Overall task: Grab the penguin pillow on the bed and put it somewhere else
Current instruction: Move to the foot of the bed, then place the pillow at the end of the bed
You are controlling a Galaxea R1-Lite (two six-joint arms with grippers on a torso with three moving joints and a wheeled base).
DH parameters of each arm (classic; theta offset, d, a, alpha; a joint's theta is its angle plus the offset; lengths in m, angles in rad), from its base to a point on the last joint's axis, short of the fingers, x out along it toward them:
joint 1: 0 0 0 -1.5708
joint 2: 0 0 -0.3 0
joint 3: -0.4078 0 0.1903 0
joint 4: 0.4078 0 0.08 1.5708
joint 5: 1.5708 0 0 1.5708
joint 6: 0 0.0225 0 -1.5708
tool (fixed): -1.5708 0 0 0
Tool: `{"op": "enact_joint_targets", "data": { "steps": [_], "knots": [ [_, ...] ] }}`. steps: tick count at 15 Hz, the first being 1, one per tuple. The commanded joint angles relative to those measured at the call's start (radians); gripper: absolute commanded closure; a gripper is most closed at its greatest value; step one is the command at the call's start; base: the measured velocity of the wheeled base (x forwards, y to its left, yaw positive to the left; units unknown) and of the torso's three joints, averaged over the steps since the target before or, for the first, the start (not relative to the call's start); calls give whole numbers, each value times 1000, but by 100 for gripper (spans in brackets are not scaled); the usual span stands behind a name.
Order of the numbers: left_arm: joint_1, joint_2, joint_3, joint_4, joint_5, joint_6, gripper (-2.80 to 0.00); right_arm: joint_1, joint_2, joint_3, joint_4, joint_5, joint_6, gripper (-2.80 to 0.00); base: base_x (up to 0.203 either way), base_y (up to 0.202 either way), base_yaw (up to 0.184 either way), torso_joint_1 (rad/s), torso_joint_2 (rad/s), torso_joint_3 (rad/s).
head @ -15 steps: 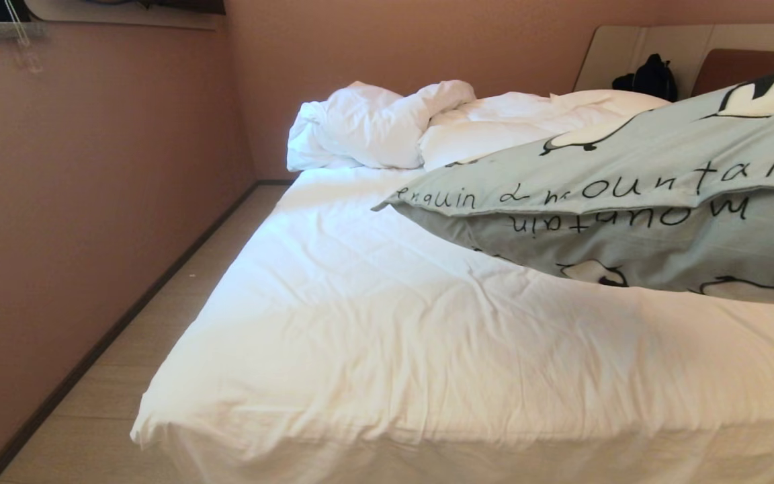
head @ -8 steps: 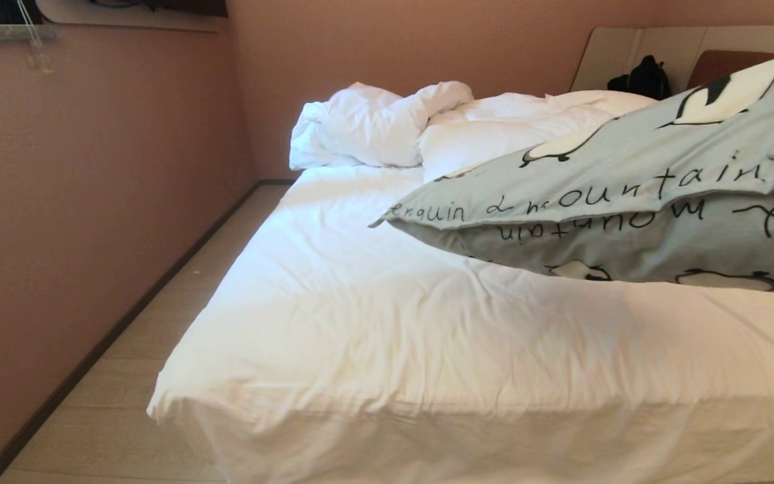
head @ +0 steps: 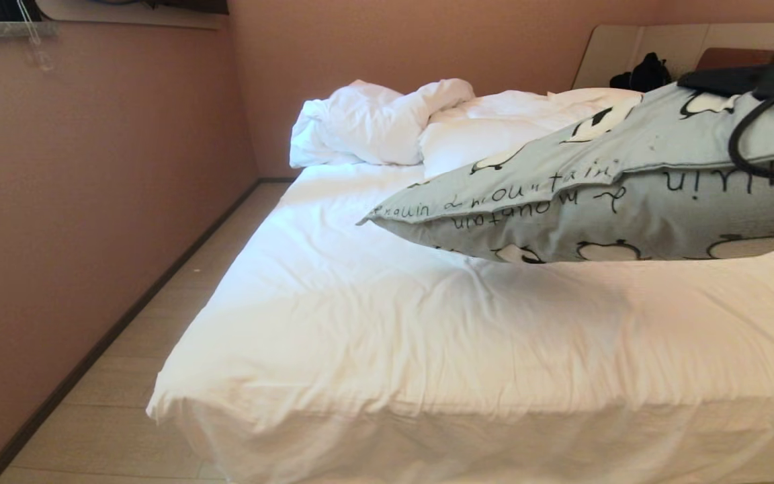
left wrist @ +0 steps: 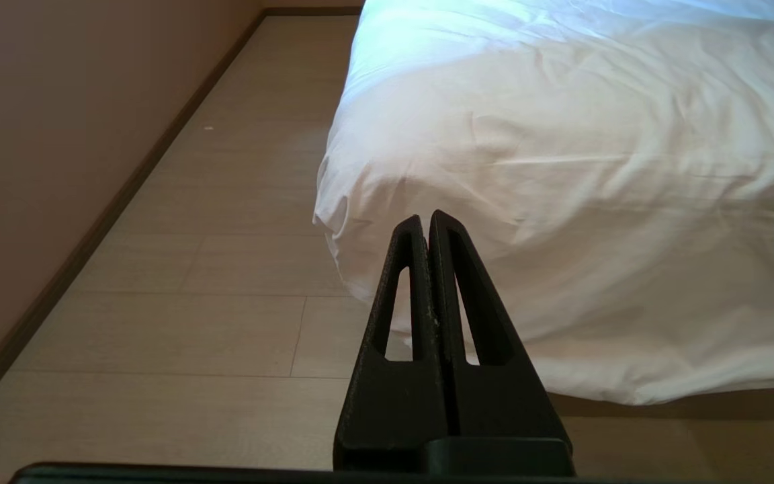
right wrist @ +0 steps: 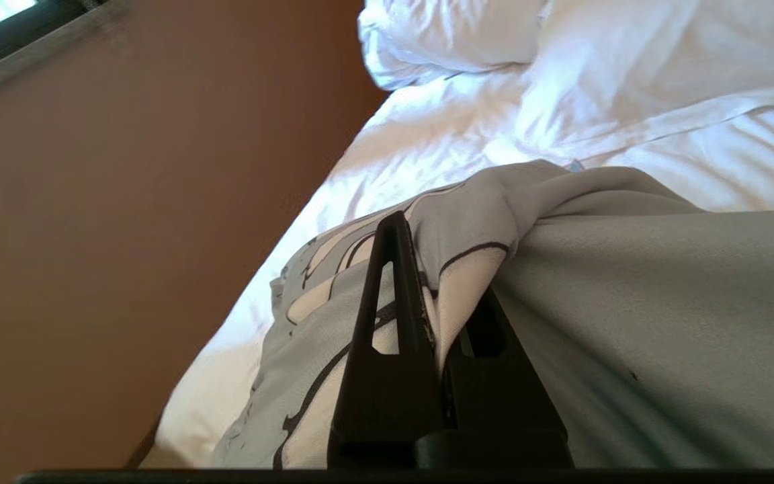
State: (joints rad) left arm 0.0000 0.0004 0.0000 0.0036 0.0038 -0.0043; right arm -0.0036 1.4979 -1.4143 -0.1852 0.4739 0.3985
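You have the soft, pale blue-grey penguin pillow (head: 629, 202) with its flanged edge and dark lettering pinched in the right gripper (right wrist: 427, 269); its black tapered fingers are clenched on a bunched fold of the cloth; the pillow hangs tilted over the right side of the wide bed (head: 427, 336), its left corner dipping toward the wrinkled white sheet; a crumpled white duvet (head: 380, 124) lies at the far end; your left gripper (left wrist: 427, 225), fingers pressed together and empty, sits low by the near left bed corner, above the pale plank floor (left wrist: 226, 269).
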Motion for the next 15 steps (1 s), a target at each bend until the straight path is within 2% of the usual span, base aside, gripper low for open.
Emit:
{"op": "enact_joint_targets", "data": {
  "steps": [1,3,6,8,9,10,15],
  "knots": [
    [0,0,2,-1,1,0,0,81,93,-57,-17,-449,-2,0,0,0,0,0,0,0],
    [0,0,2,-1,1,0,0,163,125,-71,-35,-534,-2,0,0,0,0,0,0,0],
    [0,0,2,-1,1,0,0,265,210,-91,-113,-702,-2,0,0,0,0,0,0,0],
    [0,0,2,-1,1,0,0,336,270,-113,-171,-854,-3,0,0,0,0,0,0,0],
    [0,0,2,-1,1,0,0,354,288,-121,-187,-891,-4,0,0,0,0,0,0,0],
    [0,0,2,-1,1,0,0,367,313,-123,-212,-917,-3,0,0,0,0,0,0,0],
    [0,0,2,-1,1,0,0,374,365,-125,-273,-929,-4,0,0,0,0,0,0,0]
  ]
}}
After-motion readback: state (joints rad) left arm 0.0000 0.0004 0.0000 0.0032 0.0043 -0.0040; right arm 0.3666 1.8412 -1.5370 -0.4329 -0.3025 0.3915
